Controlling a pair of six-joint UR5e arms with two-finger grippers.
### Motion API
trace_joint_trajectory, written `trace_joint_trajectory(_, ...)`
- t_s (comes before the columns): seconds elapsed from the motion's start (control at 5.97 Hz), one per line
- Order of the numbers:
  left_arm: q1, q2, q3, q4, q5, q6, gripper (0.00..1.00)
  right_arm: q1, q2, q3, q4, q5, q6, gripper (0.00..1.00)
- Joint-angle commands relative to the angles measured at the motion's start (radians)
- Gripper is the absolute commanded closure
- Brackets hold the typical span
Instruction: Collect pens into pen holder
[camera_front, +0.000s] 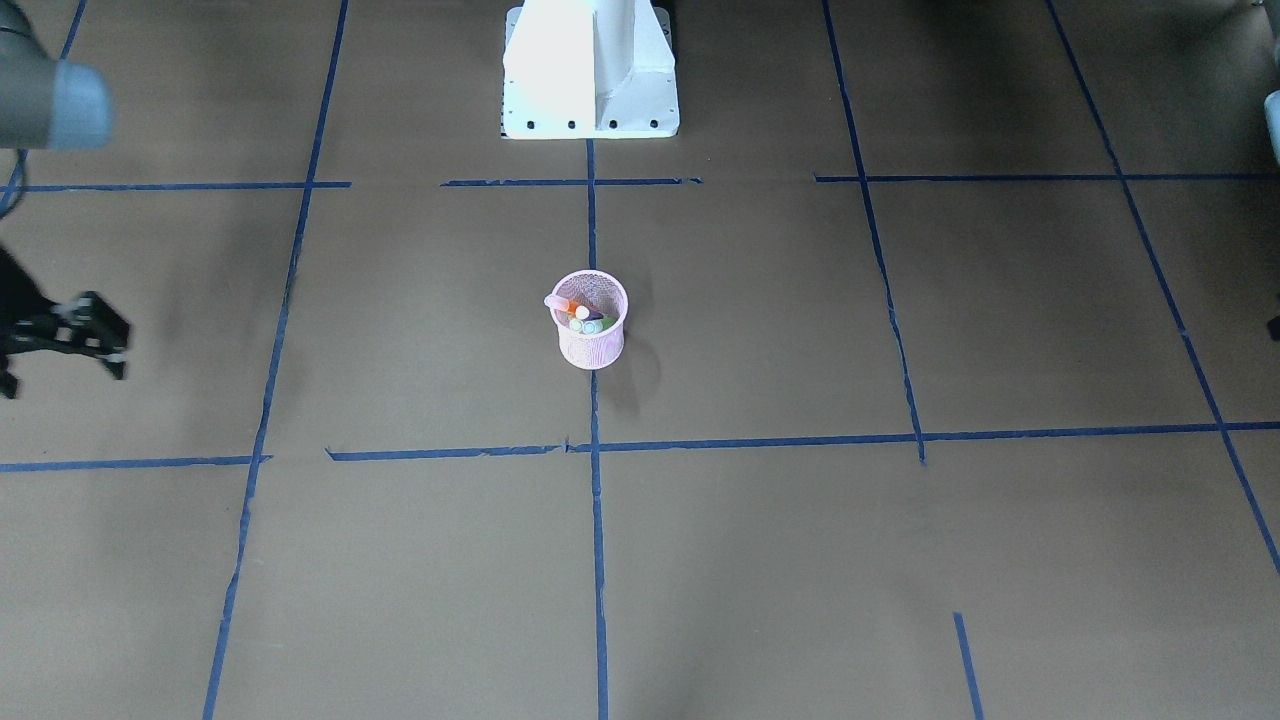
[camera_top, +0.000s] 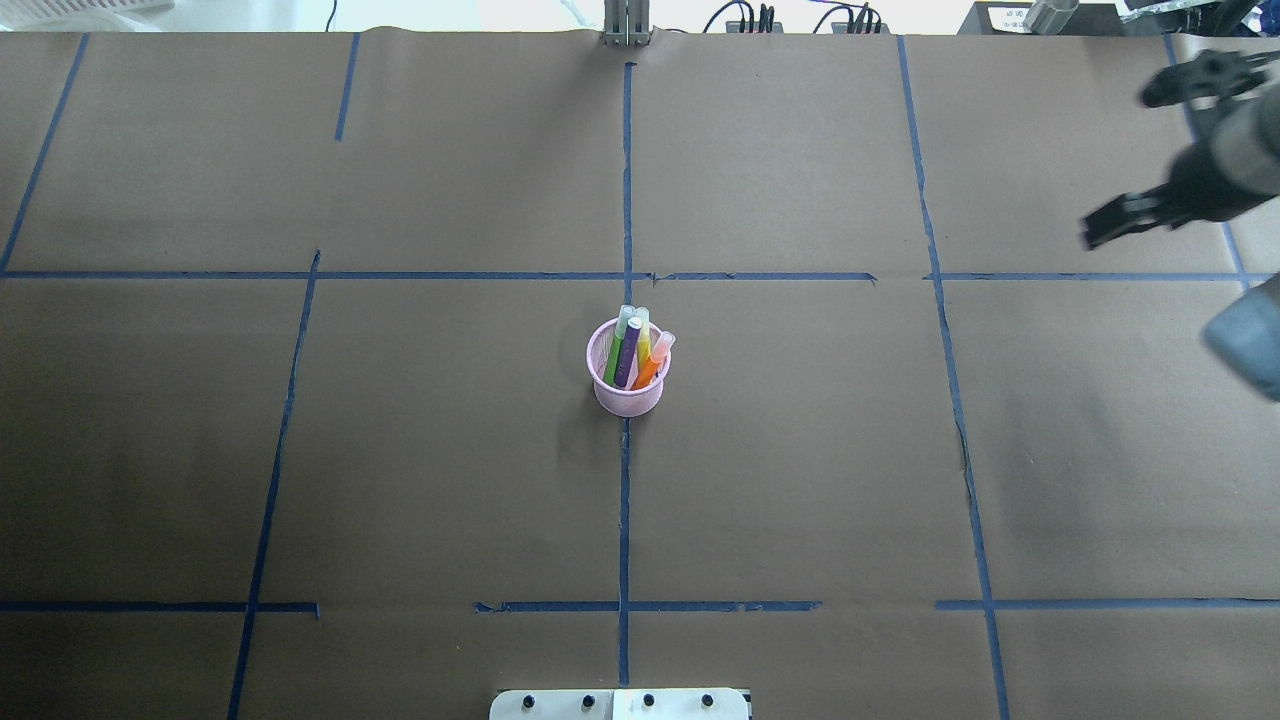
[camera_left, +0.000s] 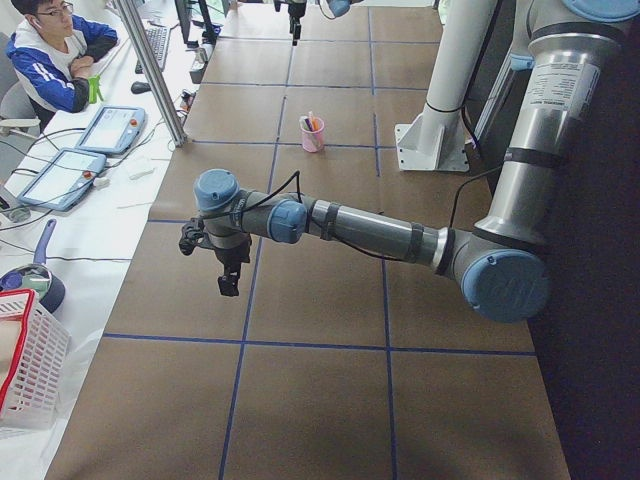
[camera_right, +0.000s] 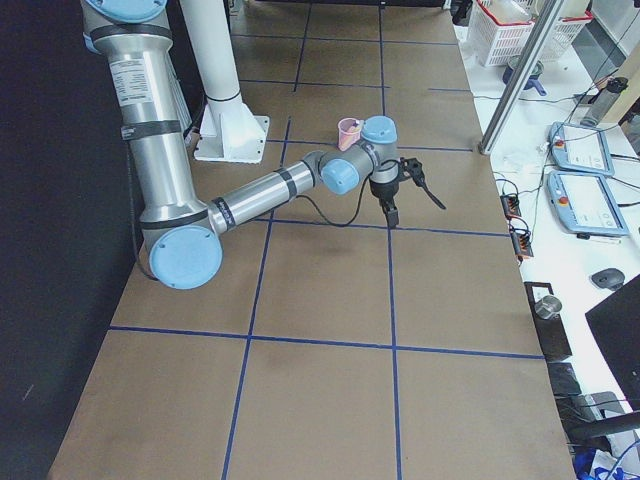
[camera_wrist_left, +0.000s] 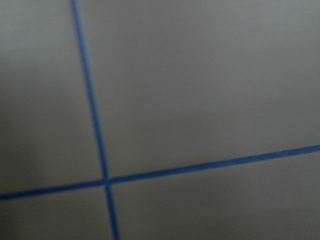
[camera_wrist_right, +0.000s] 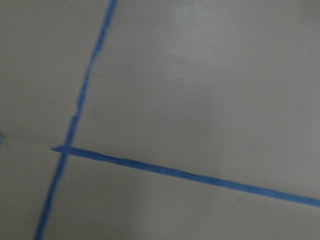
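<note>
Front view: the pen holder stands in the middle of the surface, with the pens inside, leaning on its rim. Overhead: the right gripper hangs open and empty at the far right, probably because nothing is left to collect. Left side view: I cannot tell whether the left gripper is open or closed.

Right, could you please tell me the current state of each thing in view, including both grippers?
Small round pink wire-mesh pen holder: upright, holding the pens.
Bright green pen: in the holder, cap up.
Purple pen: in the holder, cap up.
Orange pen: in the holder, leaning, cap up.
Right gripper: open, empty, away from the holder.
Left gripper: open or shut, cannot tell.
</note>
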Motion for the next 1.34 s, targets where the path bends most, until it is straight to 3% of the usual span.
trace_joint_trajectory(0.0,-0.055,0.002,0.047,0.126,0.001,0.147,0.00,0.283,-0.080,-0.124,-0.070,0.201,-0.281,0.00)
trace_joint_trajectory(0.17,-0.081,0.031,0.063,0.132,-0.002,0.154,0.00,0.325,-0.113,-0.189,-0.054,0.248,-0.279,0.00)
trace_joint_trajectory(0.5,-0.107,0.138,0.055,0.118,-0.005,0.155,0.00,0.353,-0.156,-0.196,-0.054,0.242,-0.282,0.00)
trace_joint_trajectory(1.17,-0.105,0.227,0.064,-0.082,-0.023,0.137,0.00,0.433,-0.215,-0.179,-0.068,0.288,-0.296,0.00)
